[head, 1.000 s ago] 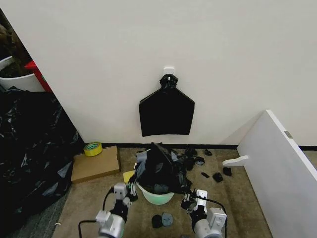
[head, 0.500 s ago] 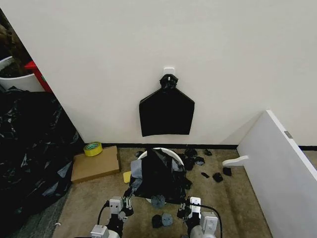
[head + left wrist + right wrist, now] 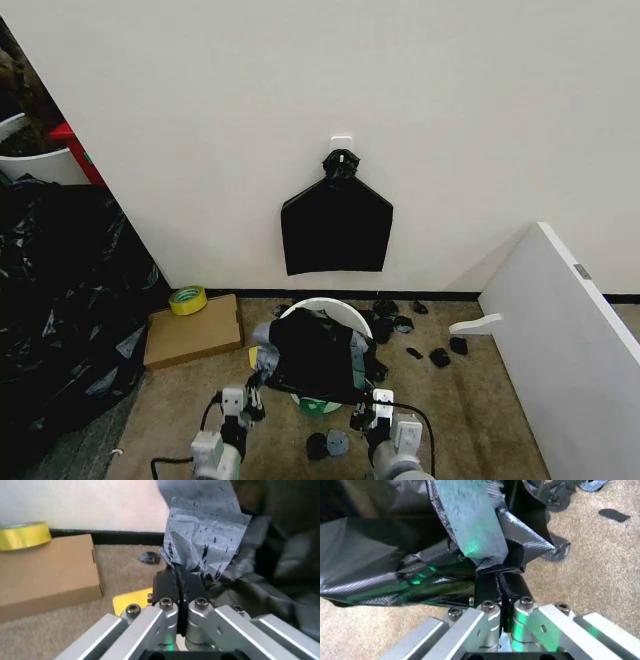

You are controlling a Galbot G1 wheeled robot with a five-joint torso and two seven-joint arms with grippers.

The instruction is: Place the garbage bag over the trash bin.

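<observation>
I see the bin (image 3: 322, 312) standing on the carpet near the wall, below a flat black bundle (image 3: 336, 225) hung from a wall hook. The bag (image 3: 312, 355) is draped over the bin's near side, covering most of the opening; the far rim shows bare white, and a patch of green base shows under the bag's lower edge.

My left end effector (image 3: 247, 397) sits at the bag's left lower corner. In the left wrist view its fingers (image 3: 187, 587) are pressed together on a fold of the bag (image 3: 205, 547). My right end effector (image 3: 370, 408) sits at the bag's right lower corner; the right wrist view shows its fingers (image 3: 489, 588) clamped narrow on a bunched edge of the bag (image 3: 470, 536). The film runs taut between the two grips.

Whether the bag's mouth has passed around the rim anywhere I cannot tell from the head view.

Left of the bin lies a cardboard box (image 3: 193, 330) with a yellow tape roll (image 3: 187, 299) on it. Black scraps (image 3: 420, 340) litter the carpet right of the bin.
</observation>
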